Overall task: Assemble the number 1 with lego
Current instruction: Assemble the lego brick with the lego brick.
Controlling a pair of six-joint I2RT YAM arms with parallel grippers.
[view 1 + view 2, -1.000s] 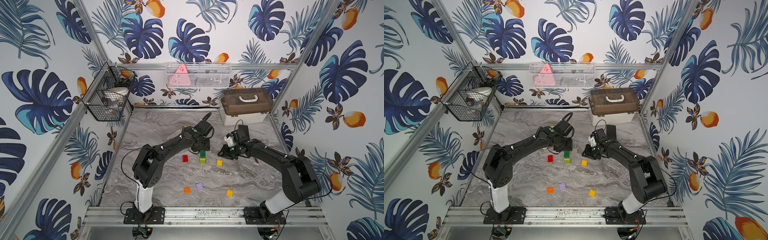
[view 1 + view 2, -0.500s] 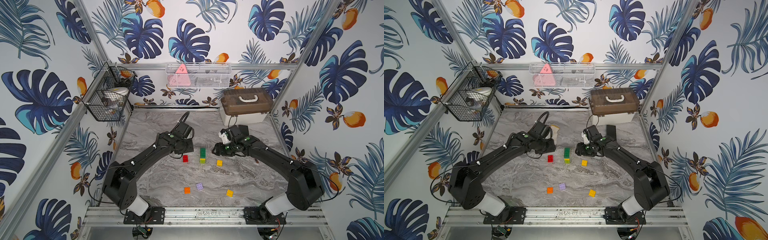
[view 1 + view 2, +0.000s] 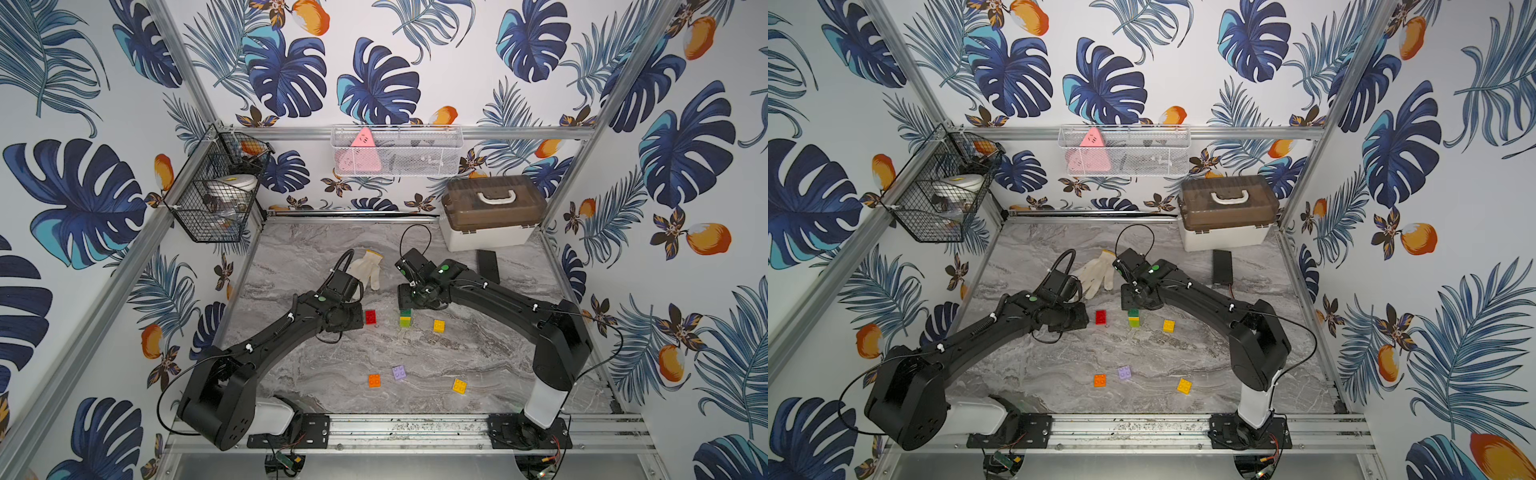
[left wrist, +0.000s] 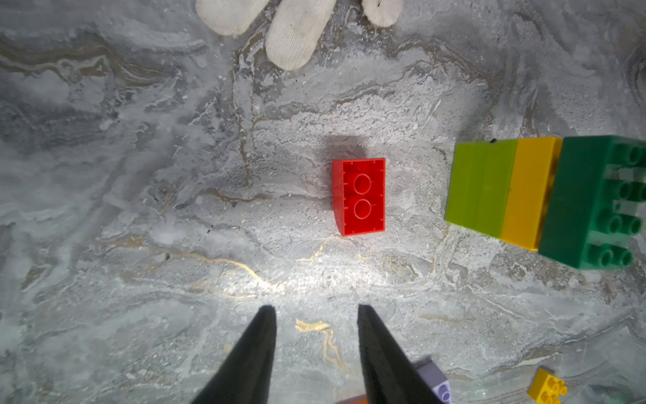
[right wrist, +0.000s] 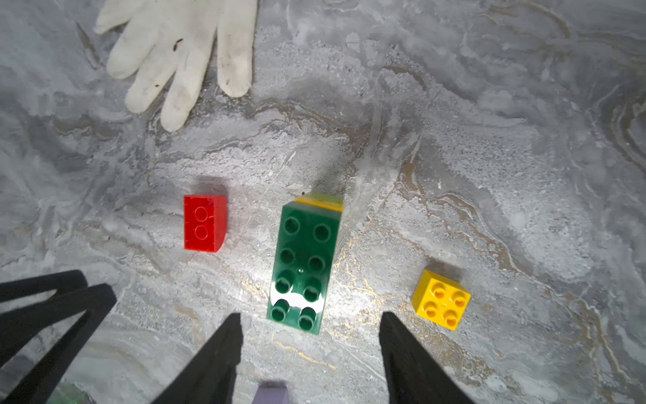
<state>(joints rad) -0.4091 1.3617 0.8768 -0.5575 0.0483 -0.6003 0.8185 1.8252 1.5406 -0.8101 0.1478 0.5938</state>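
Observation:
A stacked block, lime at the bottom, yellow in the middle and dark green on top (image 3: 405, 318) (image 3: 1133, 318) (image 5: 302, 262), stands mid-table. My right gripper (image 5: 311, 318) hangs open just short of it, nothing between its fingers. A red brick (image 3: 370, 317) (image 4: 360, 196) lies left of the block. My left gripper (image 4: 316, 309) is open and empty, a little short of the red brick. A yellow brick (image 3: 439, 325) (image 5: 440, 299) sits right of the block. Nearer the front lie an orange brick (image 3: 374, 380), a lilac brick (image 3: 399, 372) and another yellow brick (image 3: 459, 386).
A white knitted glove (image 3: 368, 268) (image 5: 181, 52) lies behind the bricks between the two wrists. A brown-lidded box (image 3: 492, 212) stands at the back right with a flat black item (image 3: 487, 266) in front of it. A wire basket (image 3: 216, 195) hangs on the left wall.
The right gripper has opened, risen and moved left to the block. The left arm has pulled back to the left, beside the red brick, its jaws narrower.

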